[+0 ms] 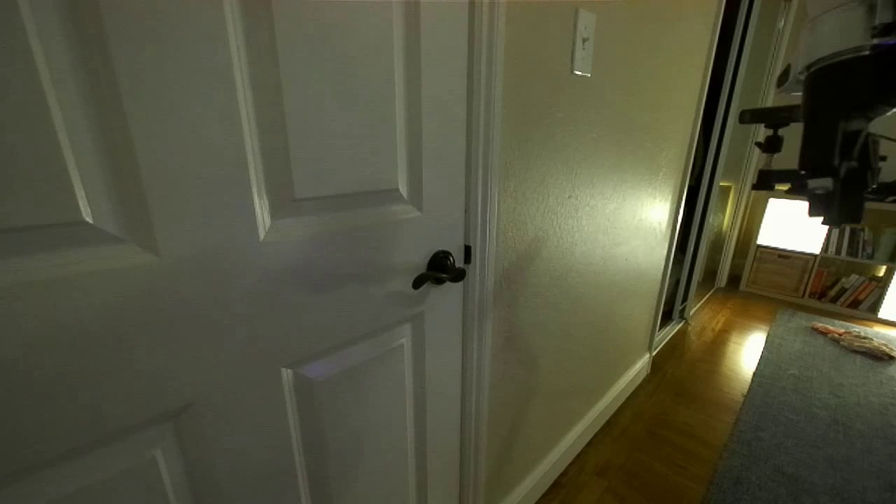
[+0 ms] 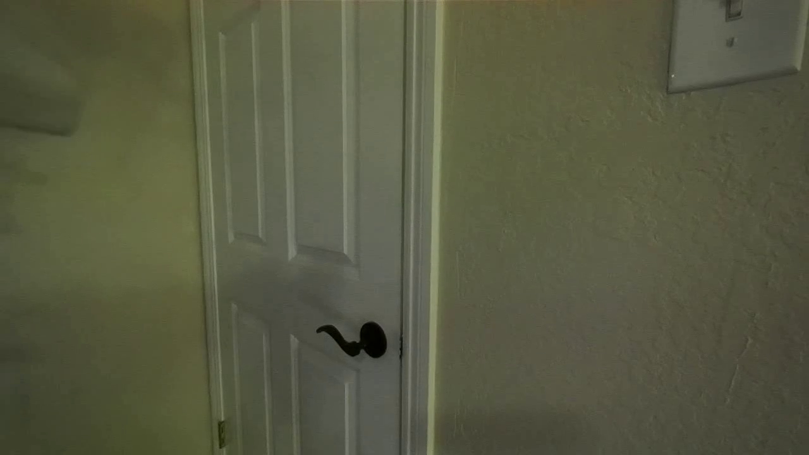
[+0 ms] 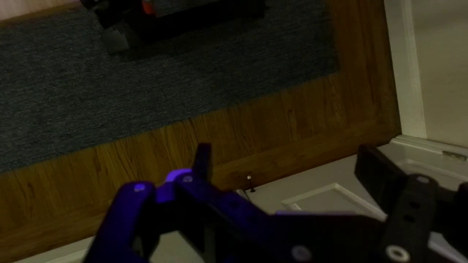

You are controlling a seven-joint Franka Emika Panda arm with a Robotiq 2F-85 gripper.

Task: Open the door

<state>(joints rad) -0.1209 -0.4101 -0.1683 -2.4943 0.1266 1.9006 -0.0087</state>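
Observation:
The door [image 1: 210,308] is tall, white and panelled, and looks shut in its frame in both exterior views; it also shows in an exterior view [image 2: 316,284]. Its small black lever handle [image 1: 441,269] sits near the door's edge and also shows in an exterior view [image 2: 354,341]. My gripper [image 1: 836,210] hangs at the upper right of an exterior view, well apart from the handle. In the wrist view my gripper [image 3: 283,155] has its two black fingers wide apart with nothing between them. The door's lower part [image 3: 329,201] shows beyond them; the handle is out of the wrist view.
A wall with a light switch [image 1: 583,42] stands beside the door. A dark-framed sliding door [image 1: 714,175] and a shelf [image 1: 777,273] are farther back. A grey rug [image 1: 805,420] carries a cloth [image 1: 854,341]. A small door stop [image 3: 251,184] sticks out low down. Dark equipment [image 3: 190,22] stands on the rug.

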